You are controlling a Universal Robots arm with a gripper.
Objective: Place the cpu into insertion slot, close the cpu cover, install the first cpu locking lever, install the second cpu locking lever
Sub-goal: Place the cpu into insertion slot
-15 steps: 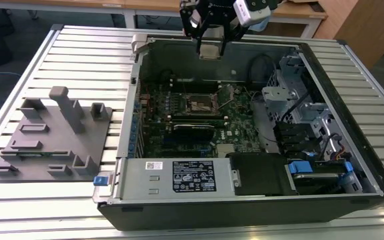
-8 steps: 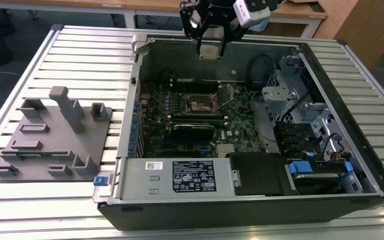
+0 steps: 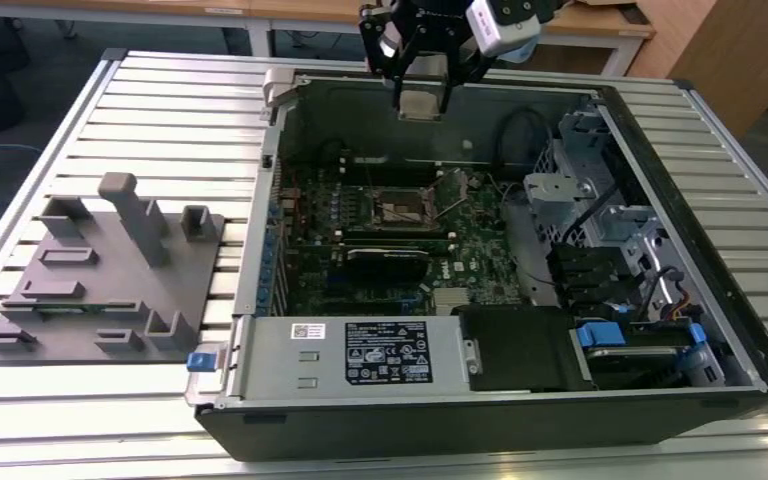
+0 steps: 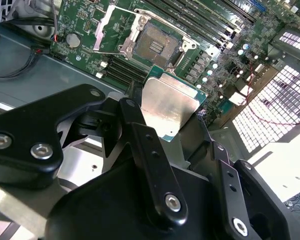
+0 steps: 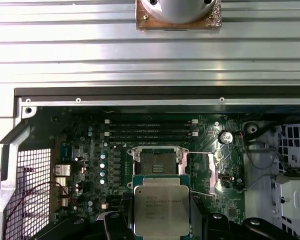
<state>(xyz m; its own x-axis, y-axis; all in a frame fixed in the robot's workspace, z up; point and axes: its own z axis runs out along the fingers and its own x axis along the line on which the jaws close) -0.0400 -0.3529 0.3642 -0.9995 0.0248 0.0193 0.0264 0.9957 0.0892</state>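
Open computer case (image 3: 491, 425), motherboard (image 3: 471, 255) inside. Gripper (image 3: 420, 100) hung over the case's far wall, fingers clamped on the chip's edges. cpu cover (image 4: 102, 27) was flipped open beside the insertion slot (image 5: 156, 161), which was bare. cpu (image 5: 161, 210) was held in the air above the board, apart from the slot.

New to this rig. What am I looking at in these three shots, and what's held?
One robot arm works over an open computer case on a slatted metal table. The exterior view looks on from off the arm; both wrist views ride on the arm, looking into the case. Its end effector is shut on the cpu, a small silvery chip, above the motherboard. The insertion slot is bare and the cpu cover stands open. A grey fixture tray lies beside the case.
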